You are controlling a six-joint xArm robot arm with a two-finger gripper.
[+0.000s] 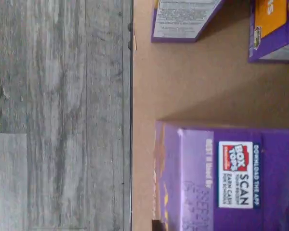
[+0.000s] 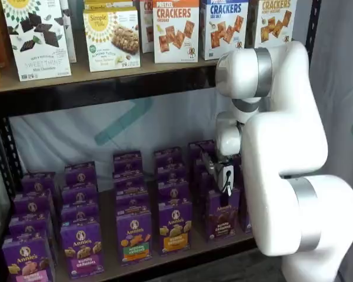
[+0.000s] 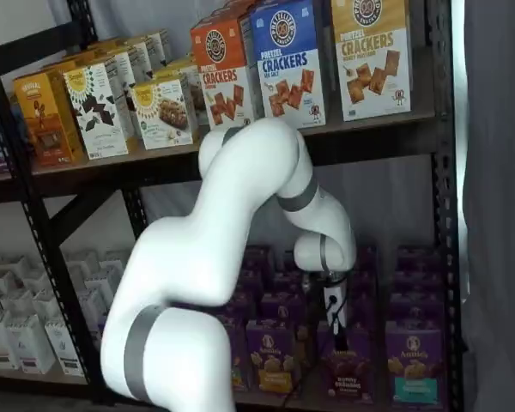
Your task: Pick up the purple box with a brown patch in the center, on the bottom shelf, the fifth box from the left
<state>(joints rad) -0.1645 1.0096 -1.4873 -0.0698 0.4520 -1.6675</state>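
The purple box (image 2: 222, 218) with the dark brown snack picture stands at the front of its row on the bottom shelf (image 2: 109, 252); it shows in both shelf views, again as the purple box (image 3: 349, 371). My gripper (image 2: 224, 183) hangs straight down onto the box's top, its black fingers at the top edge. In a shelf view the gripper (image 3: 333, 321) sits just above the same carton. No gap or grip between the fingers can be made out. The wrist view shows a purple carton top (image 1: 231, 178) with a Box Tops label on the brown shelf board (image 1: 183, 86).
Rows of similar purple cartons flank the box: an orange-banded one (image 2: 175, 226) to its left and a teal-banded one (image 3: 415, 365) to its right. The upper shelf (image 2: 106, 82) carries cracker boxes. The black rack post (image 3: 446, 215) stands at the right. Grey floor (image 1: 58, 115) lies beyond the shelf edge.
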